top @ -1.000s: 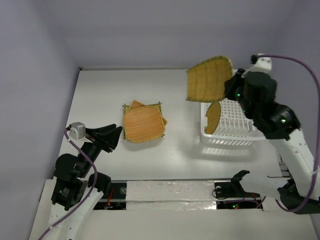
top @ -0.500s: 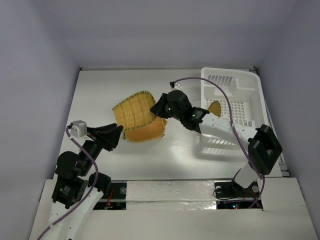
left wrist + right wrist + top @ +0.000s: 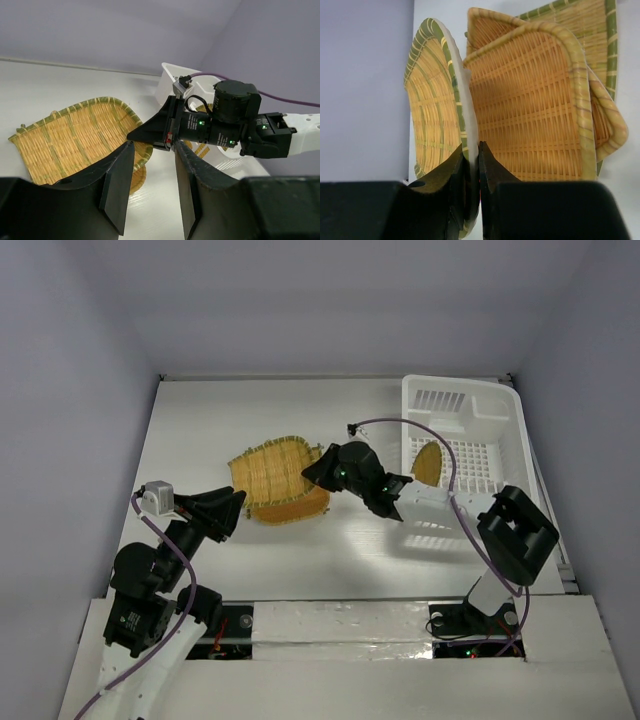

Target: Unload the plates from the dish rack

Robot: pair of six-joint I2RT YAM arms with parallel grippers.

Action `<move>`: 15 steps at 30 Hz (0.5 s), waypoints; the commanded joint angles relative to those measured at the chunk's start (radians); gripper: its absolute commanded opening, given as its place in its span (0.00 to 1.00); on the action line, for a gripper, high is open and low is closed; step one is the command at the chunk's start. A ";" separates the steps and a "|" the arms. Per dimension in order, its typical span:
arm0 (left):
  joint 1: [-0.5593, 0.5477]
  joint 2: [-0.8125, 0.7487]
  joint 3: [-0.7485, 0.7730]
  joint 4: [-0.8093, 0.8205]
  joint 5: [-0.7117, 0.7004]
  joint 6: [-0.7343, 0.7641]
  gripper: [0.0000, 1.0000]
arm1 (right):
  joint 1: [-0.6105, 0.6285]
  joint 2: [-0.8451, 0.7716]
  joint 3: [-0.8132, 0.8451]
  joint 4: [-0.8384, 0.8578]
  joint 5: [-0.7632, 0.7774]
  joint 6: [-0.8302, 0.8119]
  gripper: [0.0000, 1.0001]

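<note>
My right gripper (image 3: 311, 473) is shut on the rim of a green-edged woven bamboo plate (image 3: 264, 469) and holds it tilted over the stack of plates (image 3: 297, 505) at the table's centre. In the right wrist view the fingers (image 3: 456, 170) pinch that plate's rim (image 3: 461, 90), with the stacked plates (image 3: 530, 110) just beside it. One oval plate (image 3: 428, 463) stands upright in the white dish rack (image 3: 470, 410) at the right. My left gripper (image 3: 226, 510) is open and empty, just left of the stack; its view shows the held plate (image 3: 65, 137) and the right gripper (image 3: 160, 127).
The right arm's purple cable (image 3: 425, 435) loops over the rack's near-left part. The side and back walls enclose the white table (image 3: 200, 430). The rack (image 3: 167, 80) shows behind the right arm in the left wrist view.
My right arm swung the green-edged plate from above the rack over to the stack at the centre and lowered it there. The left arm has not moved.
</note>
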 commanded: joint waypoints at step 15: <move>0.000 0.011 0.000 0.033 -0.001 -0.006 0.35 | -0.001 0.038 -0.110 0.225 0.020 0.101 0.08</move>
